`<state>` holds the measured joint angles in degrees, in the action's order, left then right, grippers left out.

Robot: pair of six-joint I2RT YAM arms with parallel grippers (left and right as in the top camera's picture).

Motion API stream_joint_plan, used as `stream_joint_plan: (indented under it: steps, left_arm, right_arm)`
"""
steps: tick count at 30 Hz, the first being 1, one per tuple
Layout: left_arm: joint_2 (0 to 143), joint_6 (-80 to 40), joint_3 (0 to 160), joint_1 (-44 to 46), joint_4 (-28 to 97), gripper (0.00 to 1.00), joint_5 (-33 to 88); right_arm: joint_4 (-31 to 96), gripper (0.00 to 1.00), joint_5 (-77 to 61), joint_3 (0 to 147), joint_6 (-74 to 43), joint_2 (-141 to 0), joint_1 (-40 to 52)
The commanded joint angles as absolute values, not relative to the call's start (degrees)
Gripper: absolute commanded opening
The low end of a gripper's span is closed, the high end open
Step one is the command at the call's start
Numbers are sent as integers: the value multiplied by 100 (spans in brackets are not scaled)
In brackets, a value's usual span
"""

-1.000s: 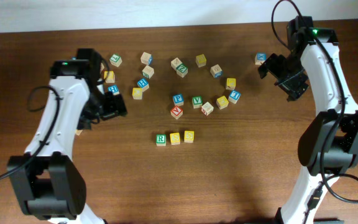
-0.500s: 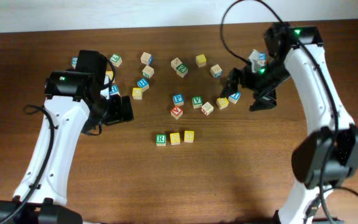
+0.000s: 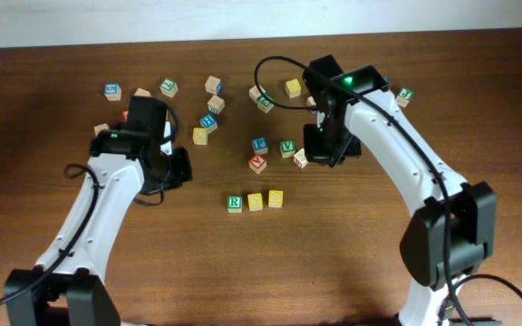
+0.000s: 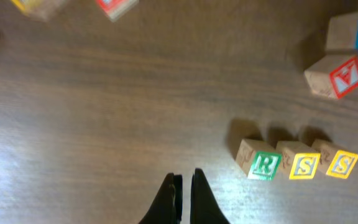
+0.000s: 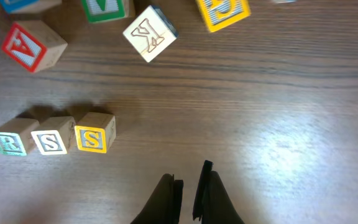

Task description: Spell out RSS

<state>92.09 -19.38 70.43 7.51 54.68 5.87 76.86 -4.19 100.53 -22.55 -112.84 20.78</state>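
The three cubes stand slightly apart in a row near the table's middle: green R (image 3: 234,203), yellow S (image 3: 255,201), yellow S (image 3: 275,197). The left wrist view has the R (image 4: 265,165) and both S cubes (image 4: 304,166) (image 4: 342,164) to the right of my left gripper (image 4: 184,180), which is shut on nothing over bare wood. In the right wrist view the R (image 5: 10,142) and the S cubes (image 5: 50,142) (image 5: 92,138) lie at the left, well apart from my right gripper (image 5: 188,180), shut and holding nothing. Overhead, the left gripper (image 3: 181,169) is left of the row, the right gripper (image 3: 320,154) behind it.
Loose letter cubes lie behind the row: a red A (image 3: 257,163), a blue-lettered cube (image 3: 259,143), a green V (image 3: 287,146) and a K cube (image 3: 301,158). More cubes are scattered at the back left (image 3: 208,119). The right arm covers some cubes.
Both arms have swung in toward the table's middle, the right one from the far right. Both grippers went from open to shut. The R, S, S row has not moved.
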Motion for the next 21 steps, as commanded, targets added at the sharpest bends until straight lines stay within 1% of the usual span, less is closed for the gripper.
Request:
stream_joint_plan:
  steps: [1, 4, 6, 9, 13, 16, 21]
  left_arm:
    - [9518, -2139, 6659, 1046, 4908, 0, 1135]
    - [10110, -2137, 6657, 1452, 4731, 0, 1079]
    - [10370, -2137, 6657, 1490, 4722, 0, 760]
    - [10641, -2137, 6657, 1487, 4663, 0, 775]
    - [10895, -2257, 6646, 1509, 4628, 0, 797]
    - [11072, -2268, 6641, 1570, 4589, 0, 1181]
    - [11091, -2357, 6641, 1800, 4558, 0, 1247]
  right_arm:
    - [7354, 4, -628, 9631, -2281, -11513, 2115]
    - [6552, 4, -1199, 8788, -2276, -11513, 2078]
    - [6169, 4, -1424, 8353, -2274, -11513, 2080]
    - [5607, 4, -1643, 7876, -2279, -11515, 2169]
    - [4954, 4, -1756, 7629, -2283, -11515, 2368]
    - [4744, 4, -1758, 7590, -2281, -11568, 2515]
    - [4545, 4, -1865, 7590, -2281, -11570, 2906]
